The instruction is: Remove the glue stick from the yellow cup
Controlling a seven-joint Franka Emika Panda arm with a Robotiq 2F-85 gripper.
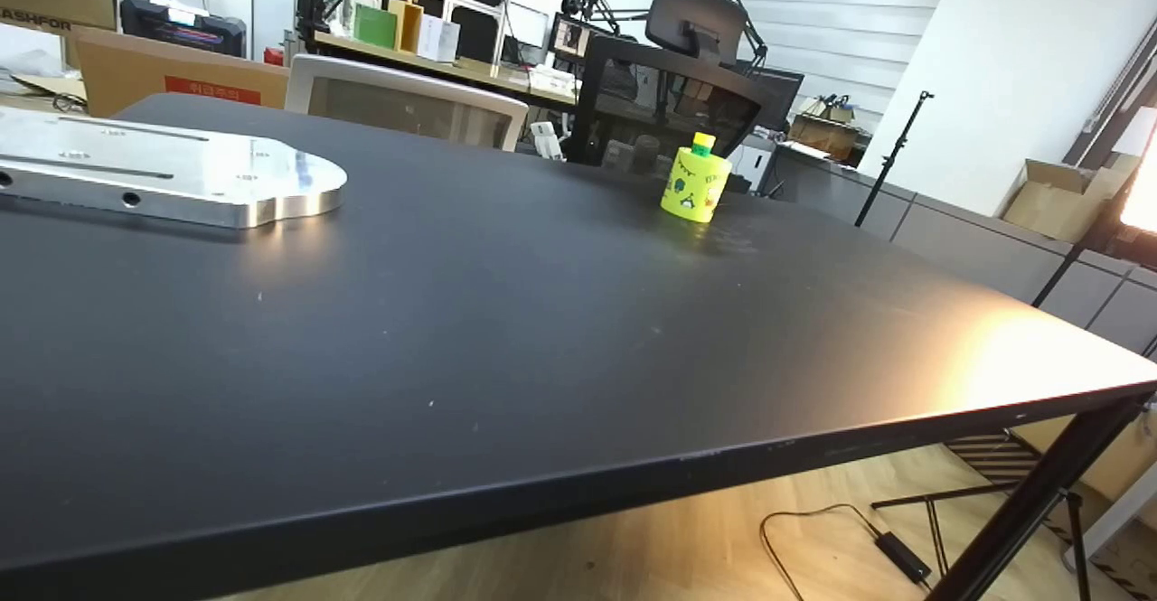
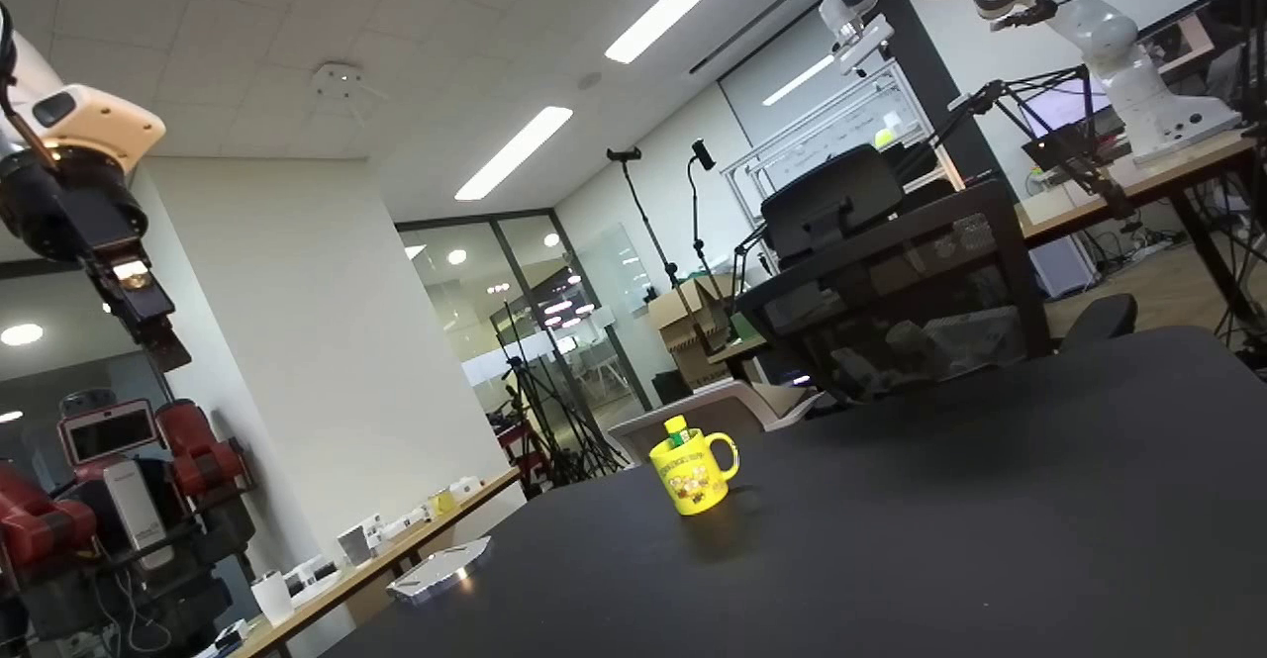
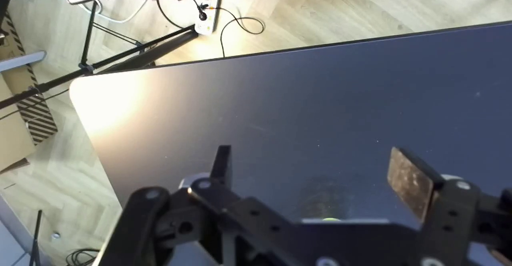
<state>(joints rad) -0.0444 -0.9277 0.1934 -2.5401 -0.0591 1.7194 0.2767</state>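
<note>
The yellow cup stands upright on the black table. It also shows with its handle in an exterior view. The glue stick stands in the cup, its yellow cap and a green part above the rim; its top also shows in an exterior view. Its lower part is hidden in the cup. My gripper is high above the table, apart from the cup. In the wrist view my gripper is open with nothing between its fingers. A small yellow-green sliver shows behind the gripper body; which thing it is I cannot tell.
A flat silver metal plate lies on the table and also shows in an exterior view. A black mesh chair and a pale-framed chair stand by the table's edge. A black stand leg is beside the table.
</note>
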